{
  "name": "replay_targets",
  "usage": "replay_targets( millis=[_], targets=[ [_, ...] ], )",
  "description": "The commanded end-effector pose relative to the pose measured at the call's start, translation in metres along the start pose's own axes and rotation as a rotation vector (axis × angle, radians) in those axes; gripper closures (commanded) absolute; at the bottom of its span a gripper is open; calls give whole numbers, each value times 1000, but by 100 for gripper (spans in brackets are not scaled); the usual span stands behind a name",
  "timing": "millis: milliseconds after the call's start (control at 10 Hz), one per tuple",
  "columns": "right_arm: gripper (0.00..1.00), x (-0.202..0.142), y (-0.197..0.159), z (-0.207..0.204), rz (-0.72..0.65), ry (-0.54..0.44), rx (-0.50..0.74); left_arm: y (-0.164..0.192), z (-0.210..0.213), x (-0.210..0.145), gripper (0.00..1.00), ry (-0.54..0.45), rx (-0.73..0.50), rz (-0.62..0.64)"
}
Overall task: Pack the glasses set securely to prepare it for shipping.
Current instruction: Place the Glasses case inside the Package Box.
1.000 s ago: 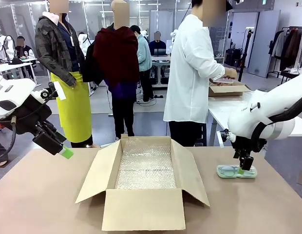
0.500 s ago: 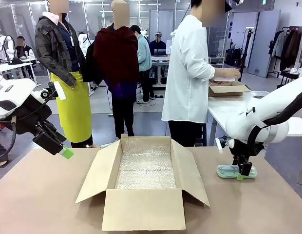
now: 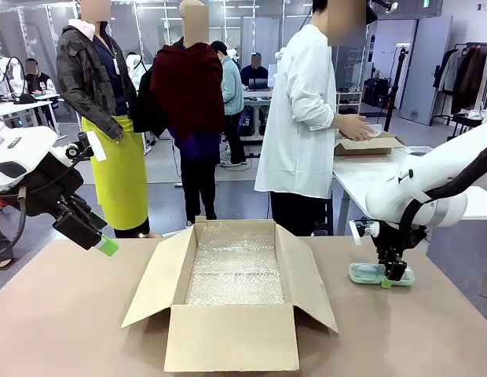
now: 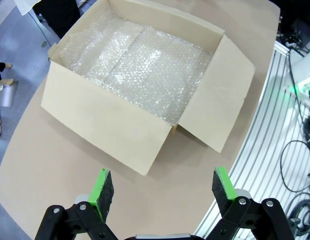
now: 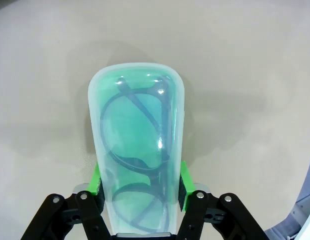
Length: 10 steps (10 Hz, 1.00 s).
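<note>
Tabletop: a plain beige tabletop (image 3: pixel 63 314) runs from my side across to the person's.
Box: nearest me, mid-tabletop, I see a big open brown cardboard box (image 3: pixel 232 338) with all four flaps spread outward.
Box lining: clear bubble wrap (image 3: pixel 236 267) covers the floor; my left wrist camera looks down into it (image 4: pixel 145 65).
Glasses case: the translucent, oblong, round-ended mint green glasses case (image 3: pixel 363 274) lies flat on the tabletop, right of the box and well apart from it.
Case contents: through the lid (image 5: pixel 137 150) I can make out dark-framed spectacles, folded.
Right hand: my right hand (image 3: pixel 391 273) is down over the case's right-hand part; on the wrist camera (image 5: pixel 140 181) its green pads (image 5: pixel 96 177) press both long sides of the case, so it is clamped on it, the case resting on the tabletop.
Left hand: my left hand (image 3: pixel 104 243) hangs above the tabletop's left part, clear of the box; its fingers (image 4: pixel 102 187) are spread wide with nothing between them.
Person: beyond the far edge stands a person in a white shirt and dark trousers (image 3: pixel 302 118), turned to the right.
Small box: the person's hand lies on a smaller shallow cardboard box (image 3: pixel 361 146) on a white table behind; I cannot tell what is under that hand.
</note>
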State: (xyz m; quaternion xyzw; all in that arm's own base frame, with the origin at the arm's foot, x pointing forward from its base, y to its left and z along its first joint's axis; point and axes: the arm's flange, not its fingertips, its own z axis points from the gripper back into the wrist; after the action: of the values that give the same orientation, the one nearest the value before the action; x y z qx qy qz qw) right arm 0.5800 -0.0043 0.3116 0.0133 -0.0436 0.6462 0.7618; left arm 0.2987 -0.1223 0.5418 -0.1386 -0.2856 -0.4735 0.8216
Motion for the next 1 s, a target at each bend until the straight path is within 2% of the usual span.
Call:
replay_targets(
  millis=[0, 100, 200, 400, 600, 700, 900],
  targets=[
    [60, 4, 1, 15, 4, -9, 6, 1, 1, 1, 0, -17, -6, -3],
    [60, 8, 4, 30, -23, 12, 3, 1, 1, 1, 0, -17, -6, -3],
    [60, 11, 9, 56, -39, -13, 5, 1, 1, 1, 0, -17, -6, -3],
    [60, 19, 23, 112, -98, 20, 44, 1, 1, 1, 0, -17, -6, -3],
    [60, 34, 29, 140, -108, 46, 4, 1, 1, 1, 0, -17, -6, -3],
    [60, 47, 30, 154, -125, 53, 4, 1, 1, 1, 0, -17, -6, -3],
    [60, 98, 34, 175, -128, 80, 3, 1, 1, 1, 0, -17, -6, -3]
  ],
)
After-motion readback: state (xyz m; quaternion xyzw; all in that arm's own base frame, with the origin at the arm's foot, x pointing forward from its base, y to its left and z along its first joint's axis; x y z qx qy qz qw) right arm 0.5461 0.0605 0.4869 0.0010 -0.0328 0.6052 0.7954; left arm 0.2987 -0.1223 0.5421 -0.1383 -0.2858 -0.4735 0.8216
